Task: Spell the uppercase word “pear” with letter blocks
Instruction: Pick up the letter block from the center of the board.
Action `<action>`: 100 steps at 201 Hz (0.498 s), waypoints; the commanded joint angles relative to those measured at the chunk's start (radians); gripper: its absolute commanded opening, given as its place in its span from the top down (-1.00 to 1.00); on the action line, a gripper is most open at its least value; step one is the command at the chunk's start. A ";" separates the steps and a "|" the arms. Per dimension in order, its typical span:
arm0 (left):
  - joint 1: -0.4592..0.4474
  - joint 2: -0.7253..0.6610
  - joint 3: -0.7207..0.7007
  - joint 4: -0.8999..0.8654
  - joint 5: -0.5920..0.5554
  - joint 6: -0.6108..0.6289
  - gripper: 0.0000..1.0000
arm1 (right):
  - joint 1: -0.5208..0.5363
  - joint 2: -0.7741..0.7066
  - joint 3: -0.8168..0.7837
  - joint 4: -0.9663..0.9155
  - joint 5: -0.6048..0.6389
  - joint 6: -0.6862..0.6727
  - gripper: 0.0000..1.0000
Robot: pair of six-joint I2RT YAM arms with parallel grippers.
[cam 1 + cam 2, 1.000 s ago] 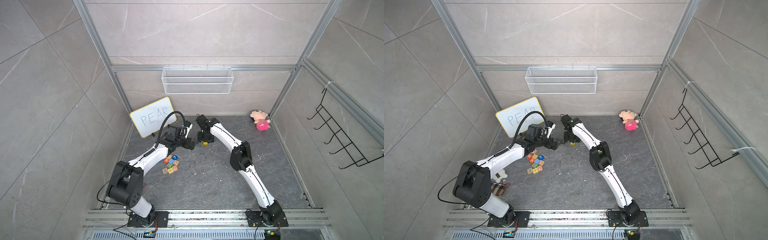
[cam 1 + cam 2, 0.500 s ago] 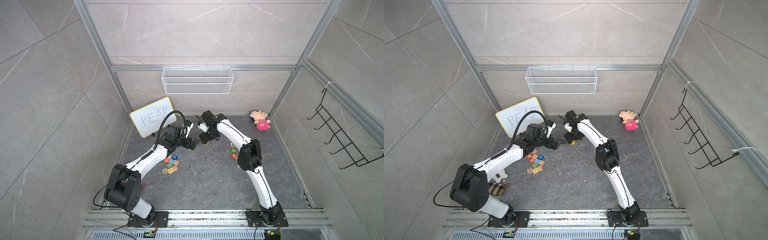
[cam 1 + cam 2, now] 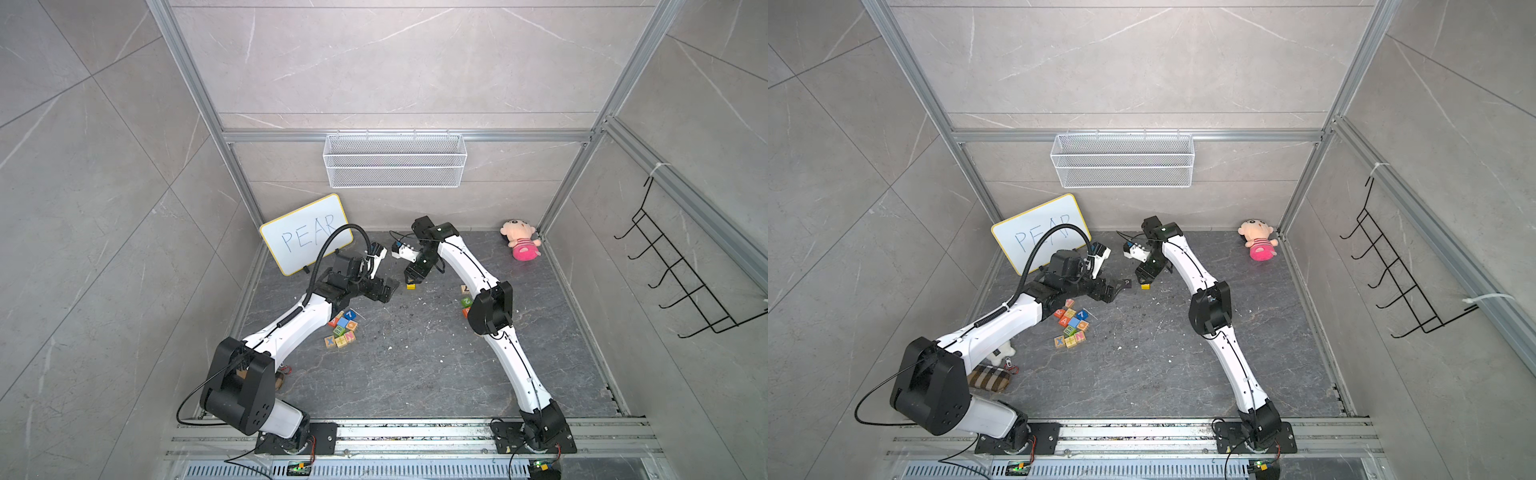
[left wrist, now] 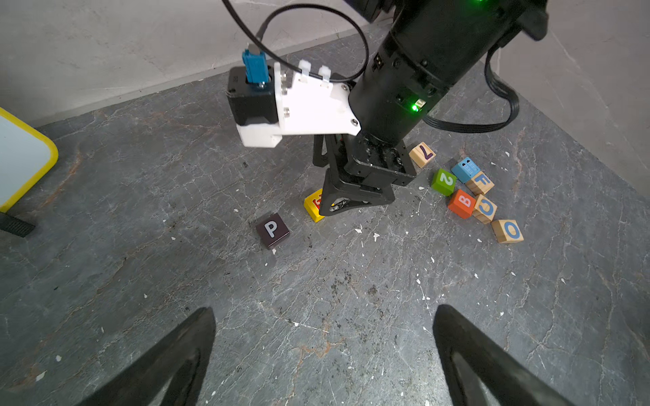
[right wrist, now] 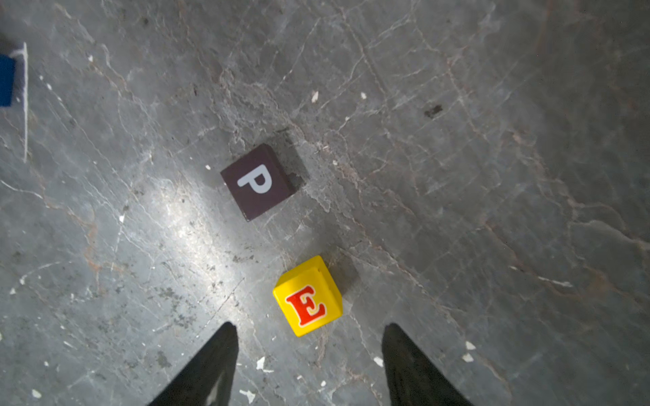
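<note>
Black with a white letter, the P block [image 5: 258,181] lies flat and face up on the dark stone bench [image 5: 492,211], turned slightly askew. Just beside it, with a narrow strip of stone between, the yellow E block [image 5: 307,297] sits with its red letter up, tilted much the same way. Well apart from the pair, in a loose huddle of cubes seen in a top view, the red-orange R block [image 3: 1060,312] and the orange-red A block [image 3: 1064,321] rest side by side, white letters up and small at that range.
</note>
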 commanded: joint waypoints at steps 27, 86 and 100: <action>-0.006 -0.023 0.002 -0.002 -0.003 -0.004 -1.00 | 0.010 0.026 -0.012 0.017 0.007 -0.130 -0.39; -0.007 -0.013 0.003 0.000 0.002 -0.009 -1.00 | 0.020 0.044 -0.016 0.021 0.019 -0.182 -0.40; -0.008 -0.011 0.005 0.000 0.003 -0.009 -1.00 | 0.021 0.049 -0.022 0.020 0.017 -0.189 -0.40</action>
